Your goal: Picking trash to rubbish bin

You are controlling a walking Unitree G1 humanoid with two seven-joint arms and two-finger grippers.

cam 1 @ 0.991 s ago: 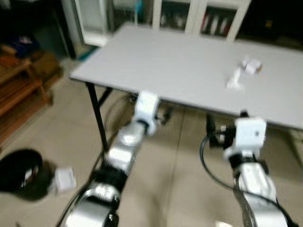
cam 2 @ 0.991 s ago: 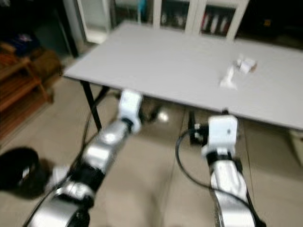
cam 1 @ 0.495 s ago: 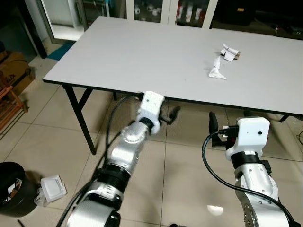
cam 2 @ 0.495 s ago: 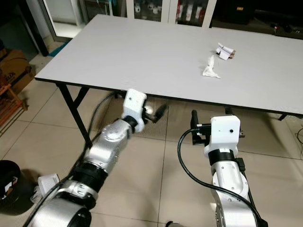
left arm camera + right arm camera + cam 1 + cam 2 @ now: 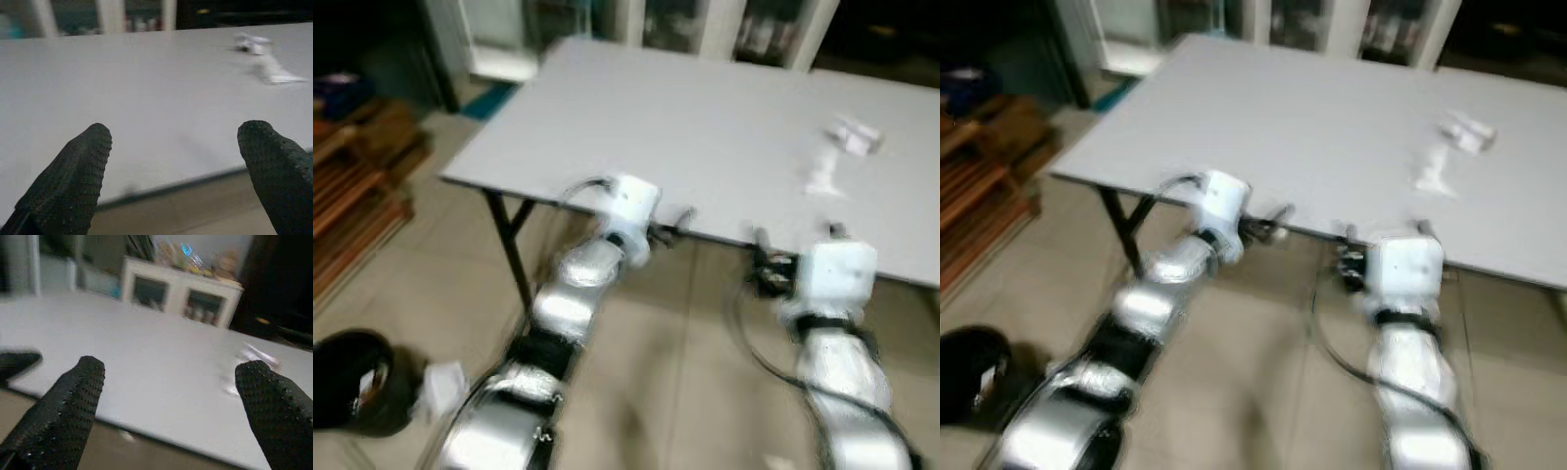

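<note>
Both tools, left tool [image 5: 171, 171] and right tool [image 5: 166, 406], are hanging released and empty; crumpled paper scraps [image 5: 837, 157] are lying upper right on the bench [image 5: 705, 127], probably light, soft, best pinched at the bunched middle.

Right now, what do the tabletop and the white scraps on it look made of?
Tabletop: looks like smooth matte light-grey laminate over a thin board with a dark edge, on black metal legs.
White scraps: likely crumpled tissue or paper, irregular and soft-looking; a second piece could be a wrapper. Motion blur leaves this open.
</note>
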